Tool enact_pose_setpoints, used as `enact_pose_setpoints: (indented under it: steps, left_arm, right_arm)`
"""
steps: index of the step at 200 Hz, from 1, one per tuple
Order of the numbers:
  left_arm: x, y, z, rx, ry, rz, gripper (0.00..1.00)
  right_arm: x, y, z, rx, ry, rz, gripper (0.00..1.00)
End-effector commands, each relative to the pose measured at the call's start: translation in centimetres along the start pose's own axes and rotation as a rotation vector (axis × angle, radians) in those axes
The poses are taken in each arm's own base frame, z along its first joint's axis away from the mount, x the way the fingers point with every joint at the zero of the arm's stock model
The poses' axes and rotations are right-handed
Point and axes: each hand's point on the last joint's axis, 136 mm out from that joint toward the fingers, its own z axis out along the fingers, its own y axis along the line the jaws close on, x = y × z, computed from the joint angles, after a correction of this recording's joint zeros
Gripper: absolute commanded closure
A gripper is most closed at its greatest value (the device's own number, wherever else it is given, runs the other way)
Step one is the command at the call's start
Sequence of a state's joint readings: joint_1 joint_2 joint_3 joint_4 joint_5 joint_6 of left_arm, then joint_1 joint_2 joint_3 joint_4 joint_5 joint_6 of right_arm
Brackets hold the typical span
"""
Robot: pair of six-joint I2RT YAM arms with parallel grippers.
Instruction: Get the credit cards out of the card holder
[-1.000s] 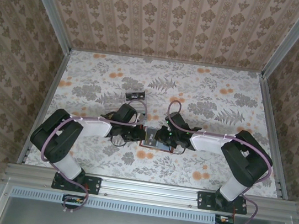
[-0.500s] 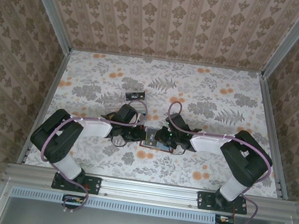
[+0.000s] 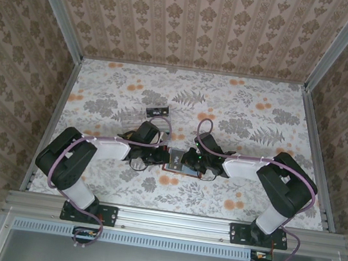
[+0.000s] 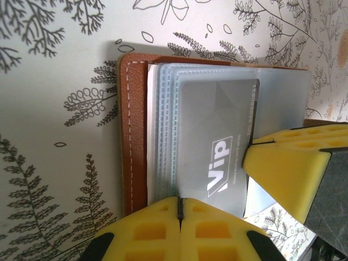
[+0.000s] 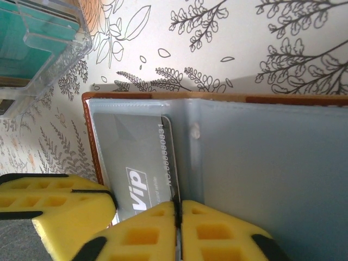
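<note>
Card holder [image 4: 133, 136] open, card [image 4: 217, 125] in sleeve [image 4: 283, 92]

Compared with a second ago, the right gripper [image 3: 189, 162] at the right side of the card holder [image 3: 174, 161] is slightly more closed.

Clear plastic case [image 5: 60, 46], floral tablecloth [image 3: 260, 117]
</note>
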State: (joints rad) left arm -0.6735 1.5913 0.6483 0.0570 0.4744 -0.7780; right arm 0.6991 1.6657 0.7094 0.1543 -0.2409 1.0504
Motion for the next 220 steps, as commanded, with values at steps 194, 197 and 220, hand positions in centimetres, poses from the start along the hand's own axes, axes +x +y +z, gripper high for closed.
enact_pose_setpoints:
  steps: [194, 197, 220]
  left_arm:
    - [0.0, 0.8, -0.8, -0.064, 0.013, -0.006, 0.99]
    - [0.0, 0.8, -0.9, -0.066, 0.012, -0.005, 0.99]
    - [-0.6, 0.3, -1.5, -0.071, 0.000, 0.010, 0.98]
  right_arm:
    - [0.5, -1.7, -2.2, 0.014, 0.020, 0.007, 0.78]
    - [0.5, -1.6, -2.2, 0.010, 0.019, 0.006, 0.78]
    - [0.5, -1.1, -2.3, -0.006, 0.022, -0.004, 0.79]
